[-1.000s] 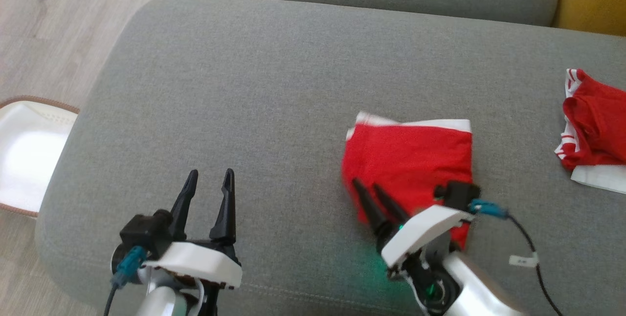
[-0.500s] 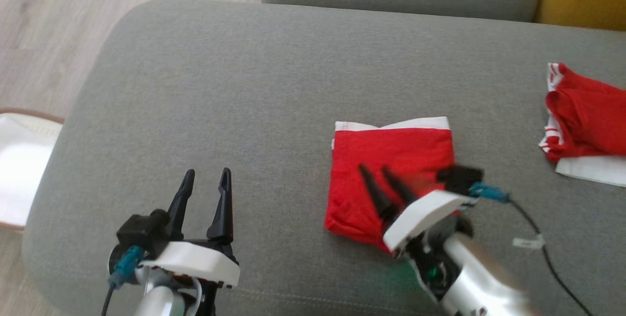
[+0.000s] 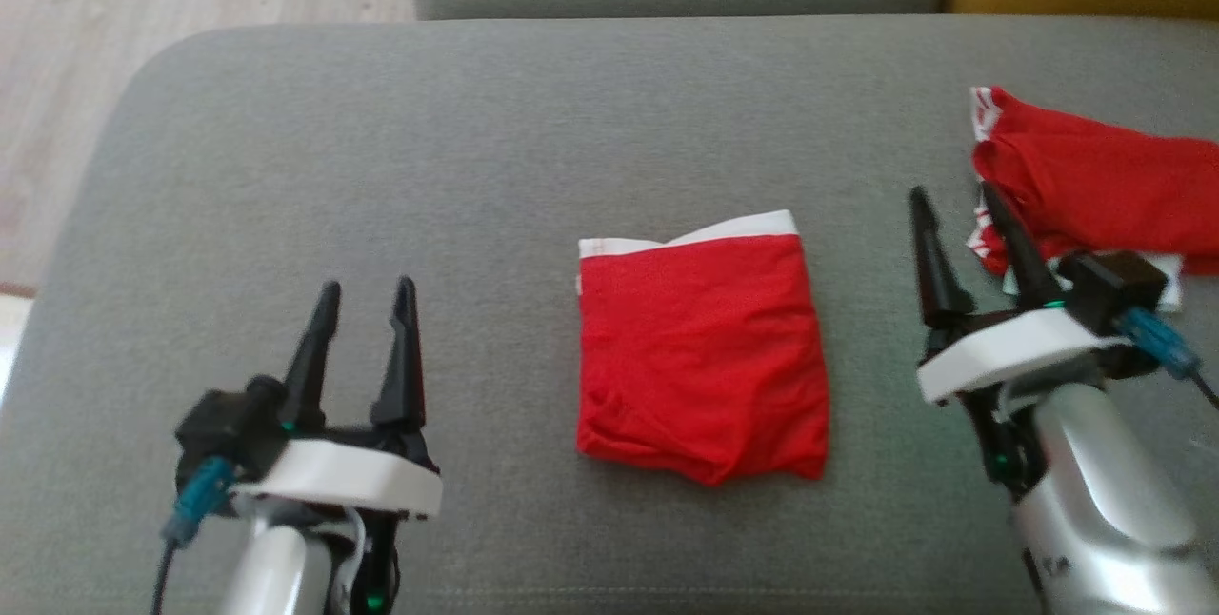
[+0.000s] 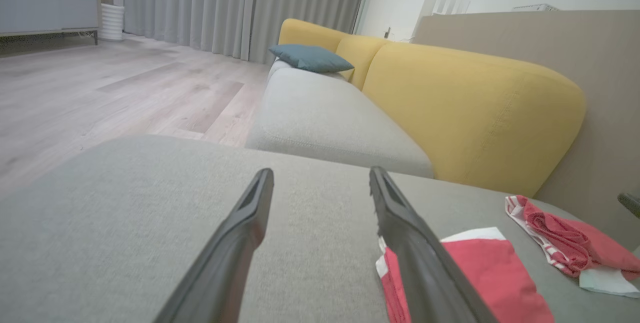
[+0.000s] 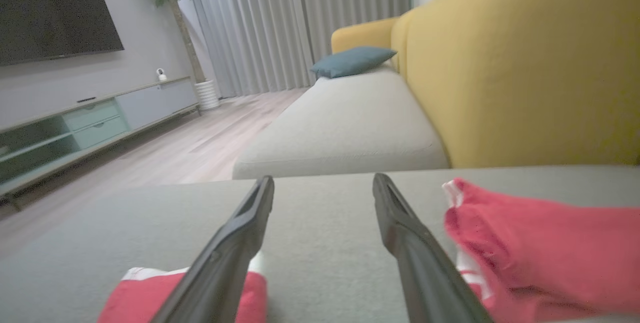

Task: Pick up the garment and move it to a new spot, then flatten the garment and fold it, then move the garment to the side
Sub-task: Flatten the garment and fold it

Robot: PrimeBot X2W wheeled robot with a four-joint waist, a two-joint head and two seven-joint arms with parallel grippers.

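Our right gripper (image 3: pixel 954 190) is moving off the folded red garment (image 3: pixel 700 348) to the right of the frame, fingers apart, holding nothing. Our left gripper (image 3: pixel 368 285) is waiting at the lower left, fingers apart too. We are counting two red clothes on the grey cushion (image 3: pixel 476 148): the folded one lying in the middle, one crumpled red garment (image 3: pixel 1086 182) at the upper right.
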